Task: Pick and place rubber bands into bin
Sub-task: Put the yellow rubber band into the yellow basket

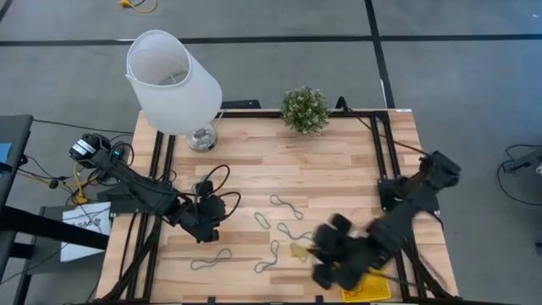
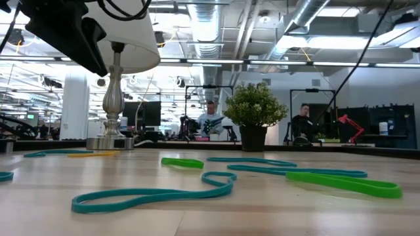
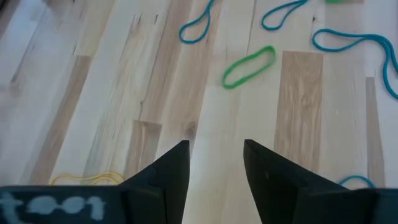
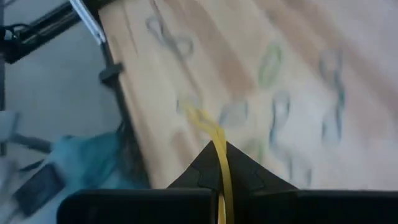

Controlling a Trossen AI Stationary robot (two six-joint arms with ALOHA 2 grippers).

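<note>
Several rubber bands lie flat on the wooden table: teal ones [image 1: 286, 206] [image 1: 212, 260] [image 2: 151, 196], green ones [image 1: 262, 220] [image 3: 249, 65] [image 2: 344, 183], and a yellow one [image 3: 90, 179] beside my left fingers. My left gripper [image 1: 212, 222] [image 3: 214, 155] is open and empty over the table's left middle. My right gripper [image 1: 318, 252] [image 4: 219, 149] is shut on a yellow rubber band [image 4: 205, 127] near the front edge. The yellow bin [image 1: 370, 290] shows at the front right, partly hidden under my right arm. My right gripper pinches the yellow rubber band between its two shut fingers, partway along the loop [image 4: 219, 158]. Part of the band sticks out past the fingertips as a narrow strand [image 4: 193, 115]. Whether its free end touches the table, I cannot tell.
A white lamp [image 1: 174, 80] with a metal base [image 2: 110, 141] stands at the far left of the table. A small potted plant [image 1: 305, 108] stands at the far middle. Black frame rails [image 1: 381, 161] run along the table's sides. People sit in the room beyond [image 2: 211, 118].
</note>
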